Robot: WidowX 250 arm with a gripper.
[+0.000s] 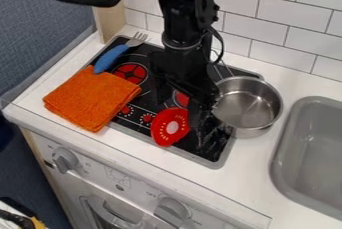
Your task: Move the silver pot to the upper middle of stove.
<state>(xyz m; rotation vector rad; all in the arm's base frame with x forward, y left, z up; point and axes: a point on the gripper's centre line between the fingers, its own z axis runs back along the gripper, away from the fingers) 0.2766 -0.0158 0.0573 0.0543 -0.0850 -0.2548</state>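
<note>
White desk (286, 85), black stove (123, 115) set in it. Arm (180, 20) enters from the far side, hangs nearly upright over the stove's middle; lower end angled toward the near right. Silver pot (248, 104) upright at the stove's right edge, left of the sink (287, 173). Gripper (200, 110) low, at the pot's left side; cannot tell whether open, closed or gripping the rim.
</note>
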